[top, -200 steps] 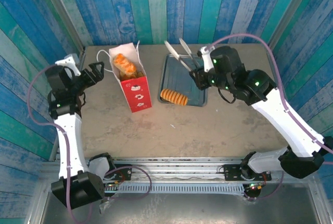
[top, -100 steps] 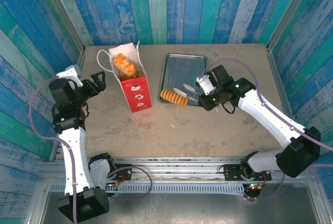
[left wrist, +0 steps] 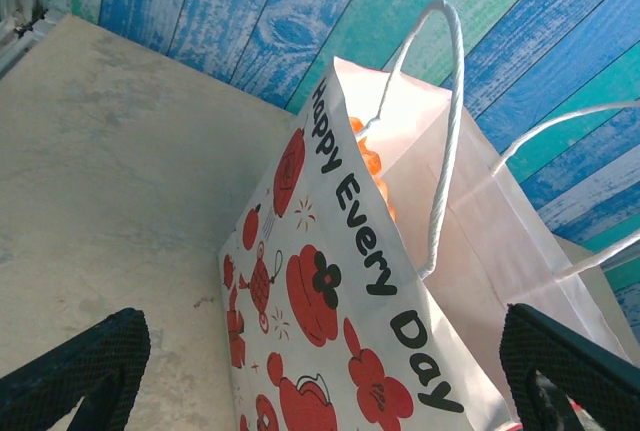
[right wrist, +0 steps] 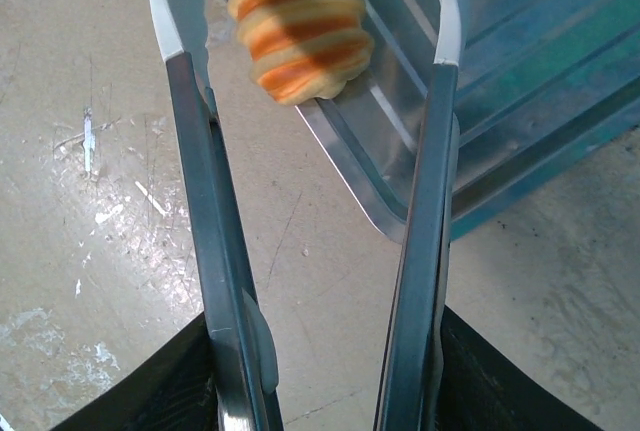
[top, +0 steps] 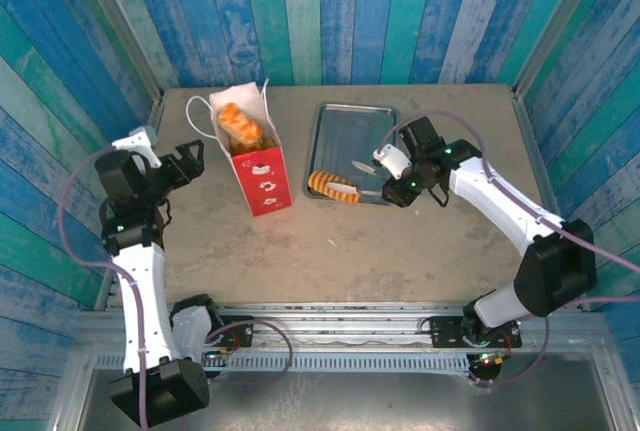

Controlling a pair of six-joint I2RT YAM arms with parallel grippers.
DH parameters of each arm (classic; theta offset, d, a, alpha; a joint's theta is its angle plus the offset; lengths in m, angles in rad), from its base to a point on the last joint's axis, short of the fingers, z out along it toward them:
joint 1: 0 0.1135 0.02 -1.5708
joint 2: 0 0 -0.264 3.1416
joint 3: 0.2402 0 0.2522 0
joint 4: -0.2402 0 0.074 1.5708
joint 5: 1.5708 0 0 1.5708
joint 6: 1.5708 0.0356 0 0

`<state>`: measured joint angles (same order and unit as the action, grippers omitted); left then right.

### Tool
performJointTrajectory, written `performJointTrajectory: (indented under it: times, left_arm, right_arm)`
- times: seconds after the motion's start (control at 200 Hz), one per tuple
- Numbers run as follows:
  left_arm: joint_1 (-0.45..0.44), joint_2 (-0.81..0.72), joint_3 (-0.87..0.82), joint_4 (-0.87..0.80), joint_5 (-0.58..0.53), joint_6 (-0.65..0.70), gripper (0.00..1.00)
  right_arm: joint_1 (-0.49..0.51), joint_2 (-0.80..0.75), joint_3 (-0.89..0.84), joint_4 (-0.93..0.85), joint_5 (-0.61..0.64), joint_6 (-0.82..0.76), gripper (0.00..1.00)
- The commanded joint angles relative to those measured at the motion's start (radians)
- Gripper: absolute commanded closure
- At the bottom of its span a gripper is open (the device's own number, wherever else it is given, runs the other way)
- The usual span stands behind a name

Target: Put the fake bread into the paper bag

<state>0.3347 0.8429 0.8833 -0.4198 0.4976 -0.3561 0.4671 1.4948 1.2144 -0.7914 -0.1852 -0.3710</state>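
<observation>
One ridged loaf of fake bread (top: 333, 187) lies at the near edge of the grey metal tray (top: 350, 121), with one end at the tray's lip above the bench (top: 400, 241). More fake bread already shows as an orange heap (top: 238, 126) in the mouth of the paper bag (top: 262, 176), which stands upright just left of the tray. The right end effector (top: 400, 177) is clamped on a pair of metal tongs (right wrist: 205, 201). The tongs' white-tipped arms straddle the end of the loaf: the left tip is at its side and the right tip stands apart, so the tongs have not yet pinched it. The left end effector (top: 188, 159) is spread wide and empty, facing the printed side of the bag with the cord handles (left wrist: 440, 131) ahead of it. The loaf looks light, probably a firm plastic or foam toy, and its glossy ridges may let smooth tong tips slide. A grip across the middle, with the tips seated in a groove between ridges, should hold better than one at the tapered end. The bag is thin paper and will likely tip or shift if knocked.
</observation>
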Motion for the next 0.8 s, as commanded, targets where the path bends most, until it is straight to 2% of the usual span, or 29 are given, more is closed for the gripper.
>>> performJointTrajectory:
  times: [0.0,0.14,0.796]
  left_arm:
    - [0.001,0.019,0.003,0.018,0.052,-0.014,0.06]
    - [0.003,0.030,0.017,0.019,0.058,-0.011,0.06]
    - [0.003,0.047,0.034,0.020,0.064,-0.007,0.06]
  right_arm:
    - [-0.006,0.031,0.050,0.014,-0.051,-0.049,0.49]
    - [-0.005,0.087,0.096,-0.012,-0.091,-0.059,0.47]
    - [-0.001,0.231,0.145,-0.056,-0.049,-0.071,0.48]
